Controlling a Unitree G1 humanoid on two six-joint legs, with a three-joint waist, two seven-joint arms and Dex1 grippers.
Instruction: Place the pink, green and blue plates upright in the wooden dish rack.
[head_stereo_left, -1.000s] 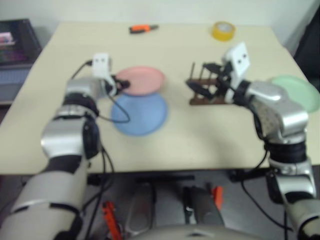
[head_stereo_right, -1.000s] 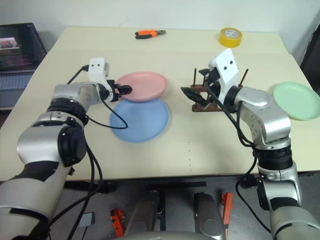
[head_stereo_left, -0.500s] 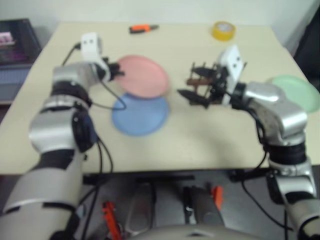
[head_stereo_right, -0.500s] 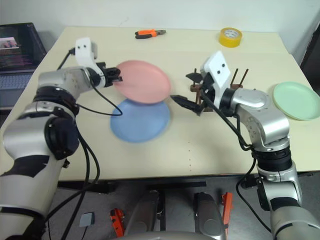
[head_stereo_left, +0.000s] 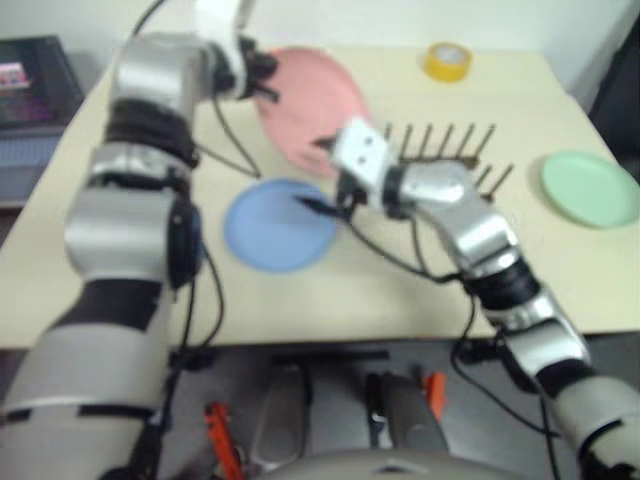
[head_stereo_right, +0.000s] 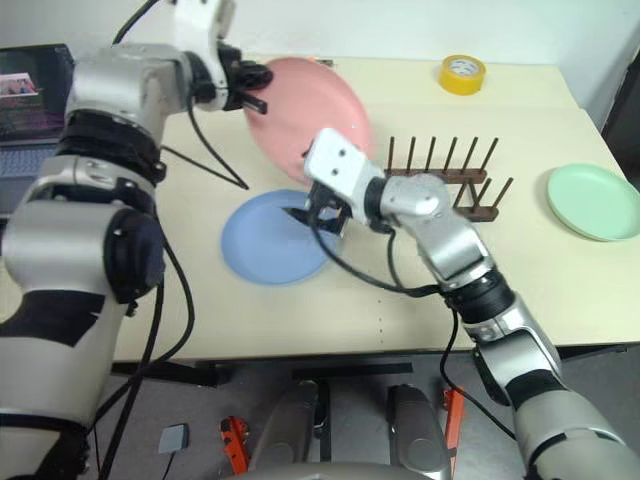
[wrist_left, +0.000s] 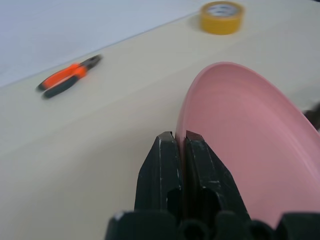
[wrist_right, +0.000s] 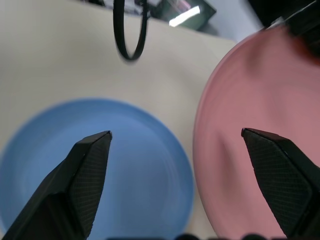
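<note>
pink plate: lower edge behind right arm | dish rack: left end hidden | laptop: cut off, upper left

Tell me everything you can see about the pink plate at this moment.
The pink plate is round, shallow, plain and matte, with a low raised rim. It is lifted off the table and tilted steeply, almost on edge. The left gripper is shut on its rim, one finger on each face. It hangs above the blue plate, which lies flat, and beside the wooden dish rack, not yet in it. The open right gripper points toward its lower part without touching it.
</note>
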